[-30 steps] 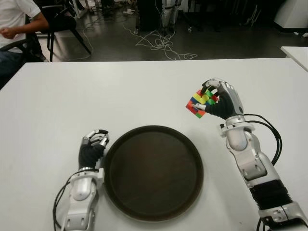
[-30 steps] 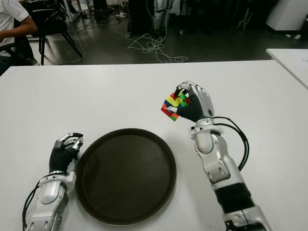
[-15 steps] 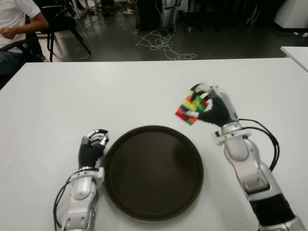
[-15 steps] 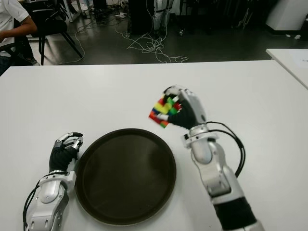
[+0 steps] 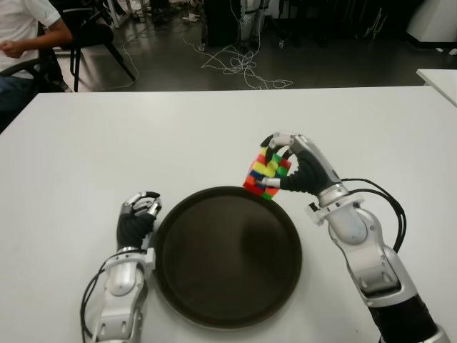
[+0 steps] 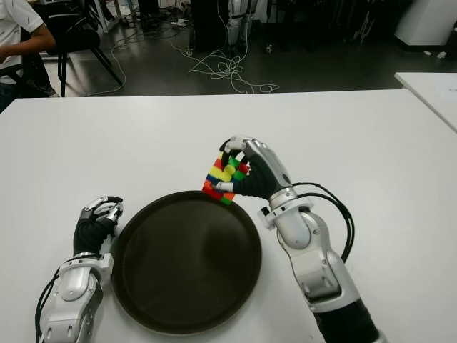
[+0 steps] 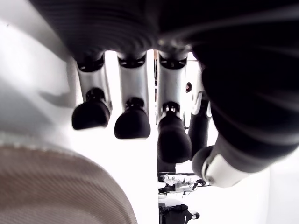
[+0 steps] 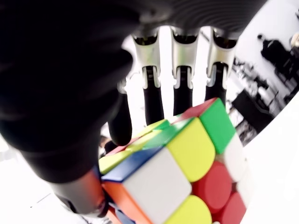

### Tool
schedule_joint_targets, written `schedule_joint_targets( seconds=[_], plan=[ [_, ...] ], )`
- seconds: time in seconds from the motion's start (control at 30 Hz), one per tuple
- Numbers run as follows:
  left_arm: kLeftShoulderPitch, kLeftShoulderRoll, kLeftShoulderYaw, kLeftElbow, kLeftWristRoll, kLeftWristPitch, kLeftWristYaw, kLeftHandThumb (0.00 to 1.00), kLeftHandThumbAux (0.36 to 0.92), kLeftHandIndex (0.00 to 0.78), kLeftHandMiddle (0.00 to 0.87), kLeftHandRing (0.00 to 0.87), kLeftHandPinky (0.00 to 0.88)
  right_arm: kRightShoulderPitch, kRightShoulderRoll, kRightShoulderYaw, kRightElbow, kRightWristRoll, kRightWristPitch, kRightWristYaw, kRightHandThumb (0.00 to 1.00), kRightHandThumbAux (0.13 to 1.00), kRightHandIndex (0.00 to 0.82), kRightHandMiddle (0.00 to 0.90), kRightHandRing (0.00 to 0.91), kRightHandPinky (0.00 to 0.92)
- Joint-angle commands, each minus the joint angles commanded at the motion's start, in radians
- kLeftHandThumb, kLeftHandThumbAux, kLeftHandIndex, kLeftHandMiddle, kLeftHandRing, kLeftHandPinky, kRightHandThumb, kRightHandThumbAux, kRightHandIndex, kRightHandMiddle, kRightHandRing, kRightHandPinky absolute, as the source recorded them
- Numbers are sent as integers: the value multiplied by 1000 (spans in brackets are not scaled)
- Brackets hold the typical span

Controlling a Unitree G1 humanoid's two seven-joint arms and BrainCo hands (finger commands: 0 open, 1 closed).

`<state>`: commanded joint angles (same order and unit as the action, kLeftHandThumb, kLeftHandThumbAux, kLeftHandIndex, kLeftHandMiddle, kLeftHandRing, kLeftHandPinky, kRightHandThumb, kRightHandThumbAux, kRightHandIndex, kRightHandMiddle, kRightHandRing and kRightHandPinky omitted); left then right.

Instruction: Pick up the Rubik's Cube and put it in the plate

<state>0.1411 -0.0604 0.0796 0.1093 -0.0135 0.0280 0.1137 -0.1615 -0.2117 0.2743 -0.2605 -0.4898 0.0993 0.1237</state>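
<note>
1. Right wrist view shows the robot's right hand [image 8: 140, 107] with its dark fingertips [image 8: 153, 100] curled over the top of the multicoloured Rubik's Cube [image 8: 173, 172] and the thumb pressed against its side, so the cube is firmly grasped.
2. Seen from the head camera, that hand [image 5: 303, 171] holds the cube [image 5: 266, 174] tilted, in the air, just over the far right rim of the round dark brown plate [image 5: 227, 256]; the cube's lowest corner overlaps the rim in view, and whether it touches cannot be told.
3. One second ago the cube was held well to the right of the plate, over bare white table [image 5: 143, 143]; since then hand and cube have travelled left and nearer, to the plate's edge.
4. The left hand [image 5: 138, 218] shows just beside the plate's left rim, fingers curled with nothing in them, unchanged from before.
5. A person in a white shirt [image 5: 25, 28] sits on a chair beyond the table's far left corner.
</note>
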Motion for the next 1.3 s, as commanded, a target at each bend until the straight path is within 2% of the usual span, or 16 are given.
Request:
schedule_joint_targets(
  seconds=[0.2,0.37,0.5,0.87,1.07,1.3],
  plan=[
    [1,1,-3,-1,4,1,-2,710,705,444,800,812,798,-4,-10,20,-20,-26,12,37,21,858,672,793,818,817],
    [0,7,-6,-1,4,2,-10,710,705,444,799,811,798,-10,-3,32,-52,16,57,118,134,848,697,808,826,824],
    [1,10,-8,-3,4,4,-13,710,705,444,799,812,801,-21,-1,42,-64,29,74,158,146,844,701,809,824,818],
    [5,4,-8,6,-2,-29,-12,709,704,444,797,815,803,-43,2,86,-78,29,98,226,52,878,699,807,816,802],
    [9,2,-10,5,2,-42,-9,708,705,444,795,815,804,-55,7,108,-78,29,115,258,5,881,641,780,794,769],
    [11,-3,-9,10,11,-59,4,707,706,443,795,814,805,-74,14,139,-62,11,115,259,27,894,596,755,769,745]
  ],
)
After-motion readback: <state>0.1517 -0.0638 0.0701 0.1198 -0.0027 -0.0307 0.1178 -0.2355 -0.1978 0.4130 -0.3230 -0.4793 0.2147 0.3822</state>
